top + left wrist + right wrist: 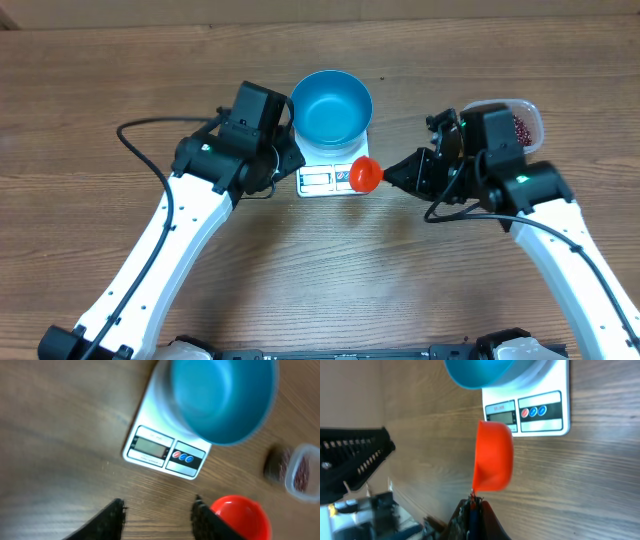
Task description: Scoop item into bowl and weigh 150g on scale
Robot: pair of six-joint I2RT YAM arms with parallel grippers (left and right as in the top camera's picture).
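The scale lies flat on the wooden table, with its display window and buttons along the edge nearest the robot. The bowl stands upright on the scale's platform, covering the far part of the scale and overhanging it on both sides; its smooth blue interior is visible down to the bottom. The left gripper hovers above the table at the scale's left near corner. Its fingers are spread apart with only bare wood showing between them, and they touch neither the scale nor the bowl. The right gripper is positioned to the right of the scale, fingers pressed together and pinching the thin handle of the red scoop. The scoop's cup overlaps the scale's right near corner, beside the buttons, and in the right wrist view it covers one end of the display window. The cup does not touch the scale. In the left wrist view the inside of the cup shows plain red. The beans are in the clear tub, which sits on the table well to the right of the scale and is partly hidden behind the right arm.
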